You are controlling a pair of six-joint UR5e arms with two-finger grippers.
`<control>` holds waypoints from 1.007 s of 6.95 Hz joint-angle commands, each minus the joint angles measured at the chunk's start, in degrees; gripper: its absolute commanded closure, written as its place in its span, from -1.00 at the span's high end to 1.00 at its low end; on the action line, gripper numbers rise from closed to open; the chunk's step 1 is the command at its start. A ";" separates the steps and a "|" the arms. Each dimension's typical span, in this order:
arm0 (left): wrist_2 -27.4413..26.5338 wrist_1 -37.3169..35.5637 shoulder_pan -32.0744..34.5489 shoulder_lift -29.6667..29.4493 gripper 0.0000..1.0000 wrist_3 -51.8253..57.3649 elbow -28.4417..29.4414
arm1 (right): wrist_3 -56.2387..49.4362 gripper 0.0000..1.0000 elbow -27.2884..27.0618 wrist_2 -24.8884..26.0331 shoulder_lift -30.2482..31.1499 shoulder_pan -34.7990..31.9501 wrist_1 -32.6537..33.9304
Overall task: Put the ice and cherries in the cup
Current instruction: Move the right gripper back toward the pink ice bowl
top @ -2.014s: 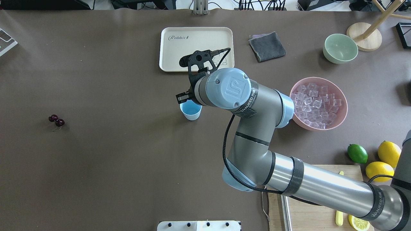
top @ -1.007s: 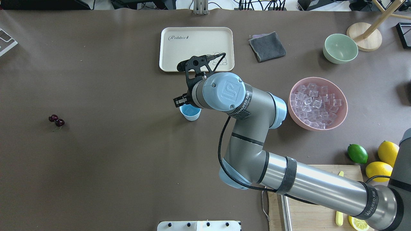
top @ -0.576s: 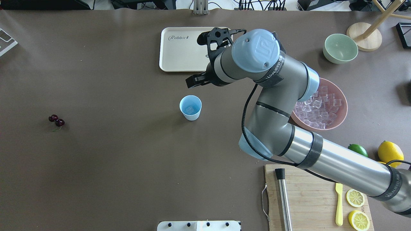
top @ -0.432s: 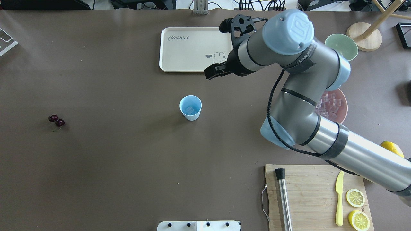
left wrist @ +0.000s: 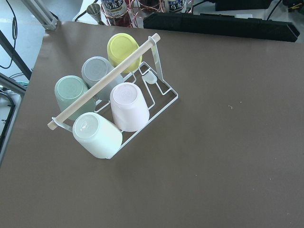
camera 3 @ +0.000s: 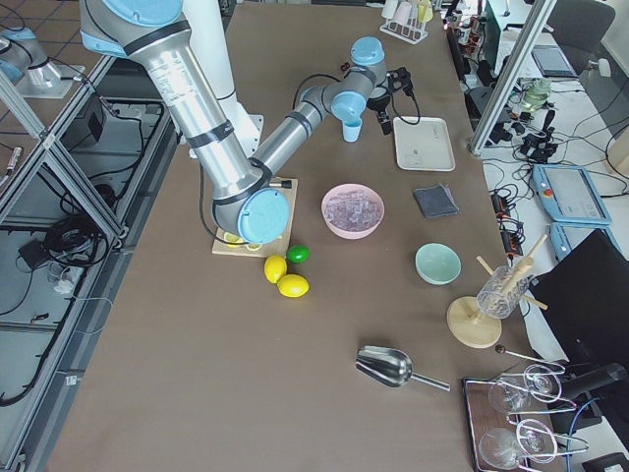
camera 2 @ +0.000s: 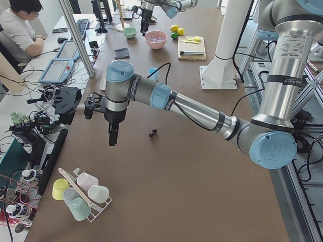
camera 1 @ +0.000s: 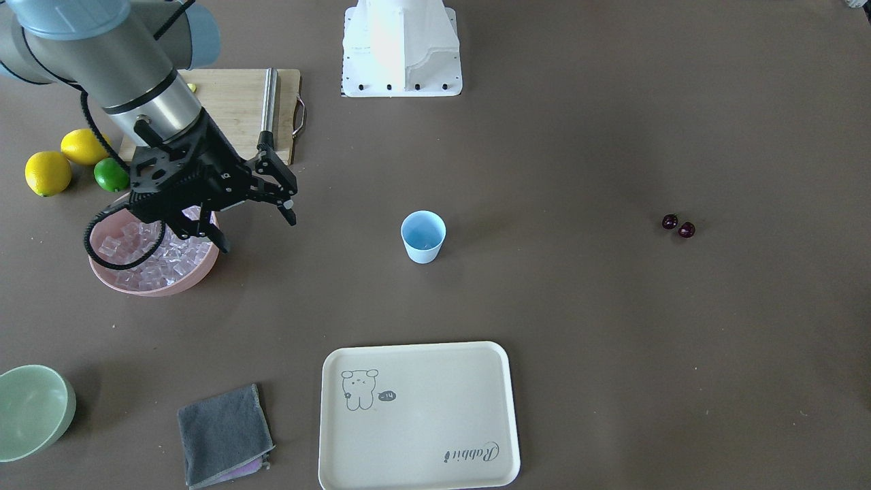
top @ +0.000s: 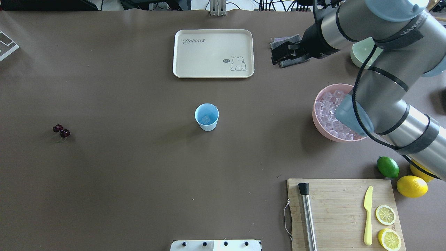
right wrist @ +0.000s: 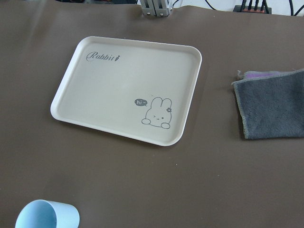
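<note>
The pale blue cup stands upright mid-table, also in the front view and at the right wrist view's bottom left. One ice cube lies inside it. Several more ice cubes fill the pink bowl. My right gripper is open and empty, raised over the bowl's cup-side rim; overhead it shows near the grey cloth. Two cherries lie far left, apart from the cup. My left gripper hangs near the cherries; I cannot tell if it is open.
A cream tray lies beyond the cup, a grey cloth and pale green bowl beside it. A cutting board holds a knife, lemon slices and a metal tube. A lime and lemons sit nearby. A cup rack fills the left wrist view.
My right gripper has left the cup, rising and swinging right to the pink bowl. An ice cube now shows in the cup. The cherries and cup have not moved.
</note>
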State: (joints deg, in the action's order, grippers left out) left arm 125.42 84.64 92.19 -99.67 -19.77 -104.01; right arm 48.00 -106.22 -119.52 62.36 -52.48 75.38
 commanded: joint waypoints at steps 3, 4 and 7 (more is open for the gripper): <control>-0.09 0.08 -0.08 -0.17 0.95 0.26 0.12 | -10.46 1.00 -3.55 -0.46 15.49 -6.14 -0.49; -0.09 1.56 -0.08 0.00 0.95 0.26 0.12 | -10.47 1.00 -2.68 0.76 15.94 -5.88 -0.49; -0.09 2.11 -0.08 -0.09 0.95 0.26 -0.05 | -10.03 0.97 0.12 5.34 15.43 -0.72 -0.67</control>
State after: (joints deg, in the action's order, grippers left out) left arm 125.33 86.58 92.11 -99.72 -19.51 -103.85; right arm 37.94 -107.63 -115.71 78.20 -55.45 74.84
